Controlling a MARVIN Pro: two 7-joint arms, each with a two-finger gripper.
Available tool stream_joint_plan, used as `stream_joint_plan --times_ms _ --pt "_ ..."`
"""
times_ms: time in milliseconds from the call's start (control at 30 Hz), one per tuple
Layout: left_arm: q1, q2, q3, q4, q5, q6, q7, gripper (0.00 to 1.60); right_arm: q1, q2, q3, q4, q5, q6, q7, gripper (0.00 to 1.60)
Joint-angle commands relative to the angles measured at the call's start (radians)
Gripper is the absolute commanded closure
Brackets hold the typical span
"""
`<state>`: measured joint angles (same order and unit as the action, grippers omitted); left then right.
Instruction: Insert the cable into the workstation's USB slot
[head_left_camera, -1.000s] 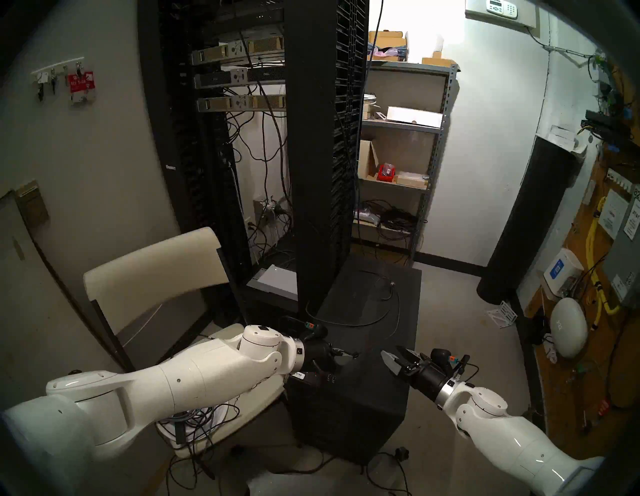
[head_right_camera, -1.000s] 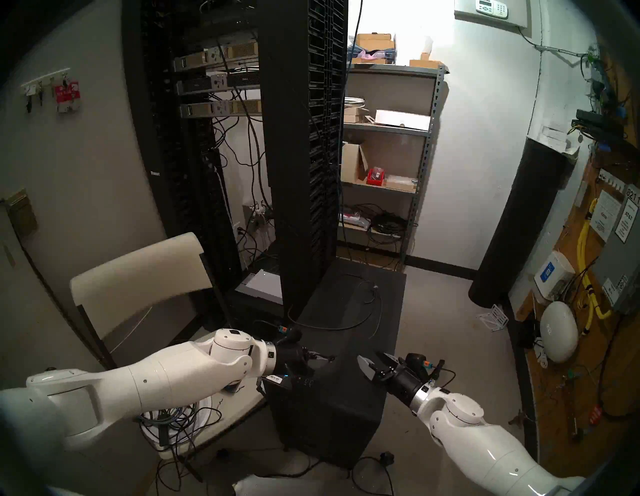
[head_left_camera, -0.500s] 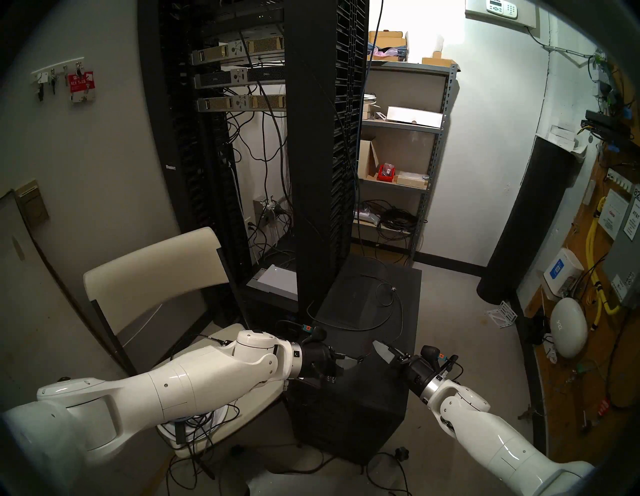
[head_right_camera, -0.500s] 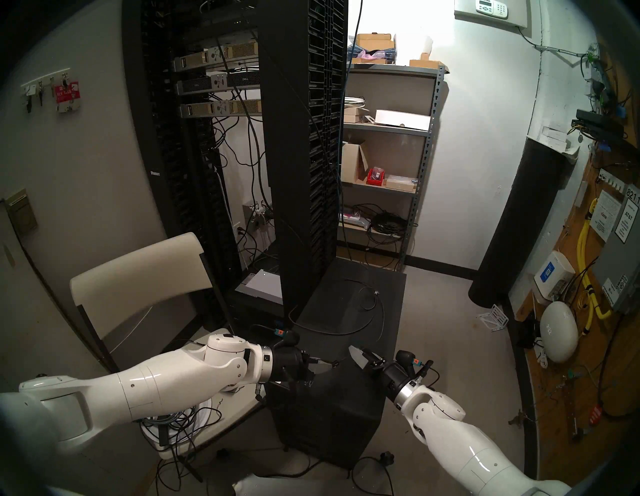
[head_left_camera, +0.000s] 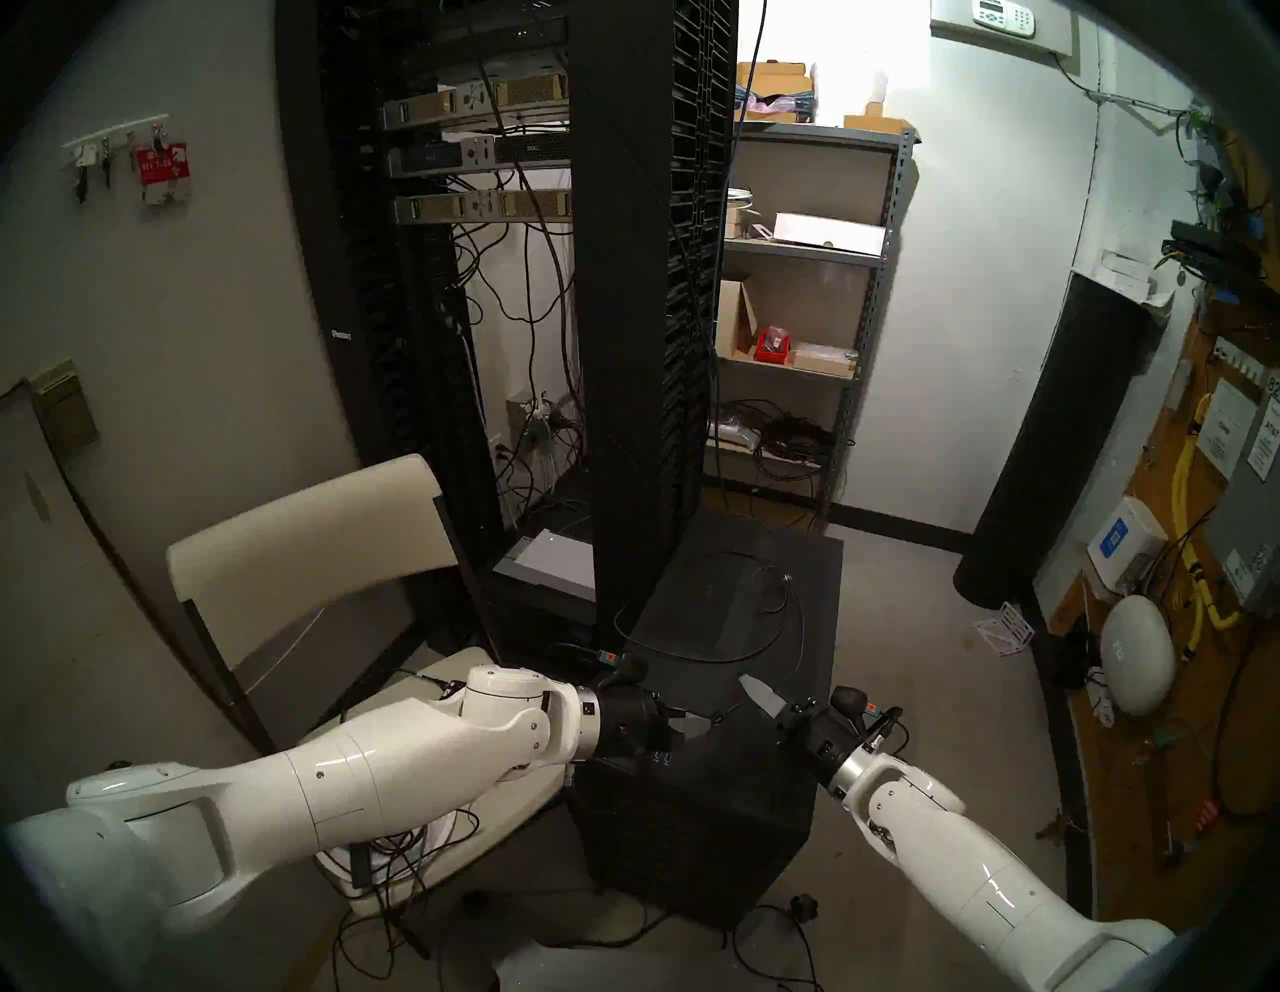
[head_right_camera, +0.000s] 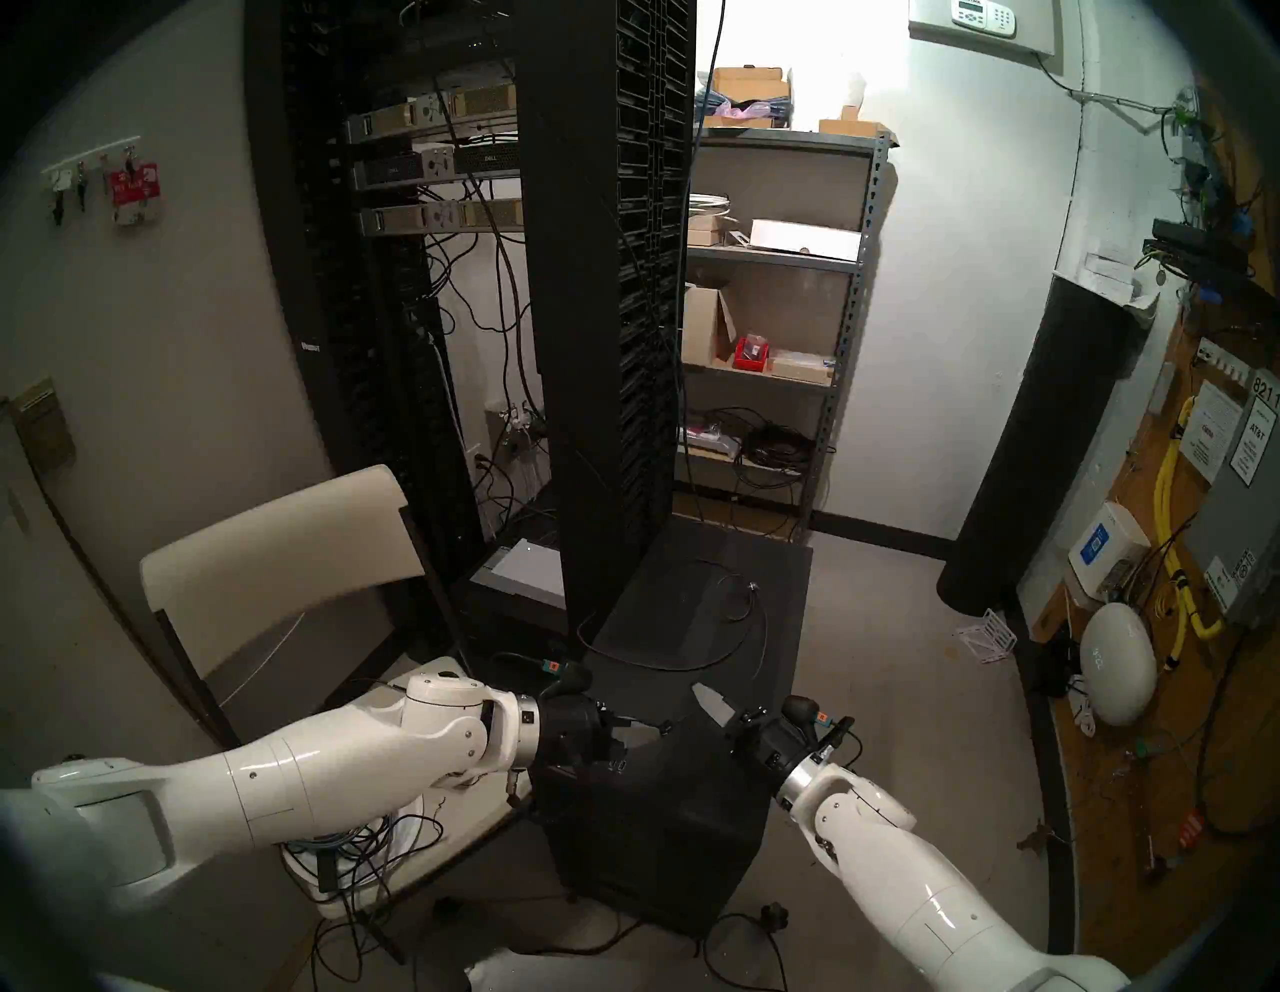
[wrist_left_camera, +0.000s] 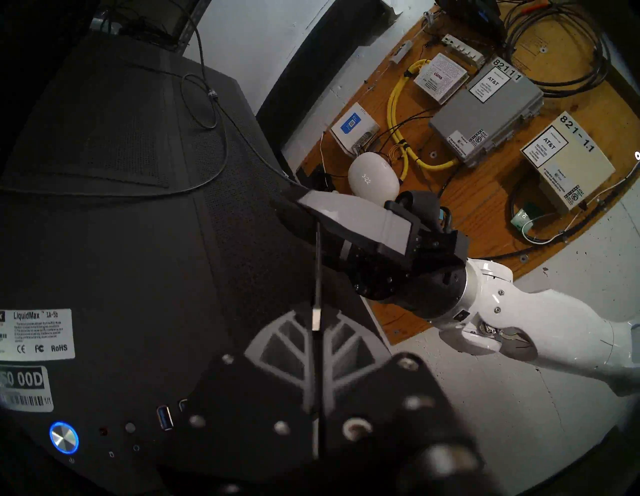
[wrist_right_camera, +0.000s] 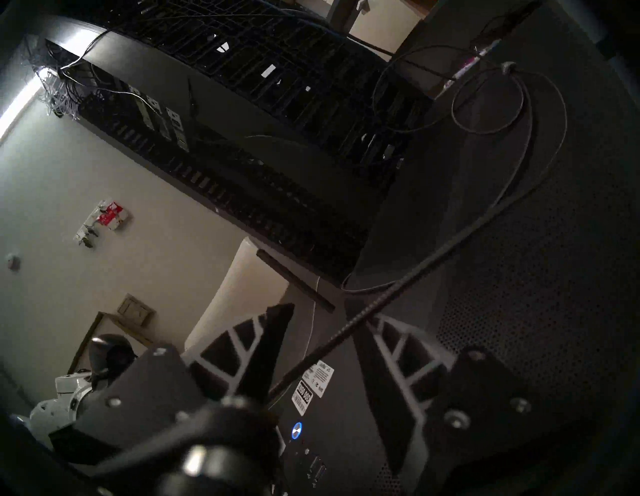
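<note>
The left gripper (wrist_left_camera: 317, 332) is clamped on the thin dark grey cable (wrist_left_camera: 317, 270) above the black tower workstation (wrist_left_camera: 138, 263); the right gripper (wrist_right_camera: 325, 350) straddles that cable, fingers apart.

A server or telecom closet: a tall rack (head_left_camera: 512, 277) of servers trailing cords, metal shelving (head_left_camera: 803, 312), and wall-mounted telecom boxes (wrist_left_camera: 485, 114).
</note>
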<state>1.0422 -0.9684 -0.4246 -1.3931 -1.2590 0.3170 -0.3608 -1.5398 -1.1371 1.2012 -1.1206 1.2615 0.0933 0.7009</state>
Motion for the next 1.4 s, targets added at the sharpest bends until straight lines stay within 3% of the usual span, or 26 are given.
stream_joint_plan --times_ms 0,100,200,233,300,367,400,433,700,1000,1367 --pt "-0.001 -0.008 -0.02 -0.026 -0.025 -0.006 0.002 1.6 0.046 -0.021 -0.002 -0.001 0.028 0.044 0.047 0.82" --pt "0.0 -0.008 -0.02 -0.027 -0.03 -0.006 0.008 1.6 0.048 -0.022 -0.002 -0.002 0.024 0.045 0.054 0.85" --pt "0.004 -0.011 -0.02 -0.024 -0.035 -0.008 0.016 1.6 0.046 -0.021 -0.003 -0.01 0.02 0.049 0.052 1.06" --pt "0.006 -0.013 -0.022 -0.019 -0.042 -0.008 0.017 1.6 0.046 -0.02 -0.005 -0.01 0.019 0.055 0.057 1.06" --pt "0.011 -0.02 -0.028 -0.01 -0.06 -0.007 0.023 1.6 0.044 -0.019 -0.006 -0.009 0.024 0.069 0.071 0.92" --pt "0.018 -0.024 -0.039 -0.007 -0.087 -0.005 0.027 1.6 0.039 -0.015 -0.008 -0.014 0.023 0.076 0.082 0.53" --pt "0.018 -0.025 -0.041 -0.007 -0.093 -0.004 0.029 1.6 0.036 -0.015 -0.007 -0.017 0.023 0.075 0.081 0.26" --pt "0.023 -0.028 -0.047 -0.006 -0.107 -0.002 0.036 1.6 0.033 -0.014 -0.007 -0.02 0.024 0.082 0.086 0.16" --pt "0.034 -0.048 -0.067 0.019 -0.181 0.013 0.07 1.6 0.0 -0.001 -0.004 -0.063 0.027 0.105 0.082 0.23" --pt "0.038 -0.054 -0.098 0.029 -0.24 0.019 0.09 1.6 -0.055 0.002 0.017 -0.115 0.048 0.106 0.078 0.55" --pt "0.041 -0.051 -0.109 0.012 -0.277 0.04 0.101 1.6 -0.056 -0.023 0.006 -0.104 0.035 0.099 0.073 0.34"
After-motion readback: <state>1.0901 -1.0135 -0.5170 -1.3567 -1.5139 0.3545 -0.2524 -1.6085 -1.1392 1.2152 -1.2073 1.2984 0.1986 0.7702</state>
